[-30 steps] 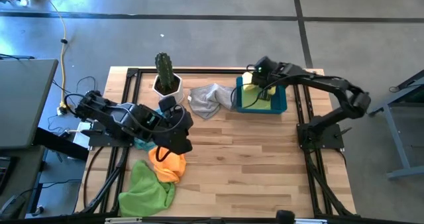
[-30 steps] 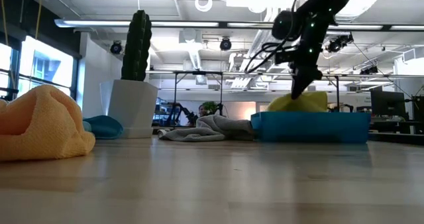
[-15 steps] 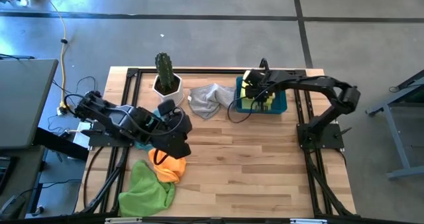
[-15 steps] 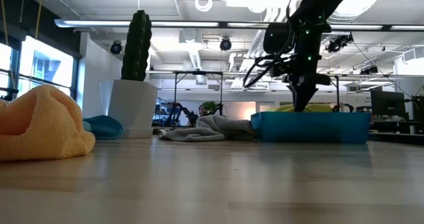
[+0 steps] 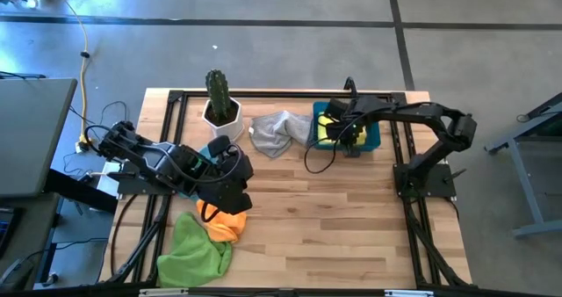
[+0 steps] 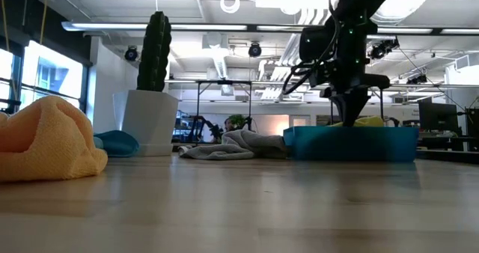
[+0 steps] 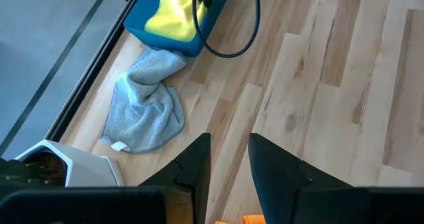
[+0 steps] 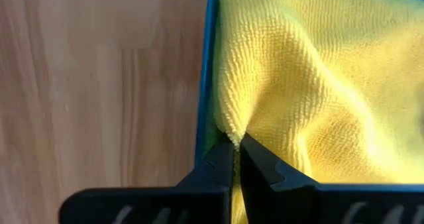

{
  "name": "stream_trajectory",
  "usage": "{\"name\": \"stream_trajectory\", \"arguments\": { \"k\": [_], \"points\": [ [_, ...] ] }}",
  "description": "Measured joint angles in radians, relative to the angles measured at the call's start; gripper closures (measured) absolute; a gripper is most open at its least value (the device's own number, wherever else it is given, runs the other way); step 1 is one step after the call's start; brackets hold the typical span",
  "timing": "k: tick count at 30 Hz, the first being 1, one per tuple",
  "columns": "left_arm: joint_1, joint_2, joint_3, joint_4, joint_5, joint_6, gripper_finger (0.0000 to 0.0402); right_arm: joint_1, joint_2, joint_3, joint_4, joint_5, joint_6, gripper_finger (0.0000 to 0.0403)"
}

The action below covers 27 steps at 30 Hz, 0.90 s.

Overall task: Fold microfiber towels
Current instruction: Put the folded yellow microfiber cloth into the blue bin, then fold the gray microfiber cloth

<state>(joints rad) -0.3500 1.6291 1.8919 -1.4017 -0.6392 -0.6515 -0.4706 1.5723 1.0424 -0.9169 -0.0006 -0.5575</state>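
Right tool (image 6: 350, 117) seemingly inside blue bin (image 6: 352, 143)

Bare counter (image 5: 334, 218) is lying open across the middle and right front. The cactus pot (image 5: 219, 111), grey towel (image 5: 279, 130) and blue bin (image 5: 370, 137) are crowding the back edge.

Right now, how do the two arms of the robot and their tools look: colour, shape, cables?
Both arms are black, built of jointed segments on black bases. The left tool has two flat, dark, angular fingers. The right tool has the same dark fingers, with stepped inner edges. A black cable loops loosely from the right arm over the table.
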Motion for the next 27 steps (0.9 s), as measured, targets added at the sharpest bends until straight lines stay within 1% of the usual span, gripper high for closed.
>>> {"name": "stream_trajectory", "arguments": {
  "k": [2,4,8,11,13,16,23,25,27],
  "points": [
    [0.000,0.000,0.000,0.000,0.000,-0.003,0.0310,0.002,0.000,0.000,0.000,0.000,0.000,0.0399],
    [0.000,0.000,0.000,0.000,0.000,-0.004,0.0310,0.002,0.000,0.000,0.001,0.001,0.000,0.0384],
    [0.000,0.000,0.000,0.000,0.000,-0.012,0.0310,0.002,0.000,0.000,-0.001,0.034,0.033,0.0331],
    [0.000,0.000,0.000,0.001,0.000,-0.023,0.0310,0.003,0.000,0.004,-0.029,0.065,0.107,0.0291],
    [0.000,0.000,0.000,0.001,0.000,-0.026,0.0310,0.007,-0.001,0.017,-0.063,0.079,0.165,0.0275],
    [0.000,0.000,0.000,0.001,0.000,-0.026,0.0310,0.020,-0.024,0.036,-0.114,0.079,0.207,0.0269],
    [0.001,0.000,0.000,0.001,0.001,-0.027,0.0310,0.077,-0.148,0.058,-0.123,0.076,0.291,0.0270],
    [0.003,-0.005,0.000,0.000,0.022,-0.027,0.0310,0.096,-0.186,0.058,-0.122,0.074,0.338,0.0270],
    [0.003,-0.011,0.000,0.000,0.051,-0.029,0.0310,0.122,-0.221,0.058,-0.111,0.050,0.398,0.0270]
  ]
}}
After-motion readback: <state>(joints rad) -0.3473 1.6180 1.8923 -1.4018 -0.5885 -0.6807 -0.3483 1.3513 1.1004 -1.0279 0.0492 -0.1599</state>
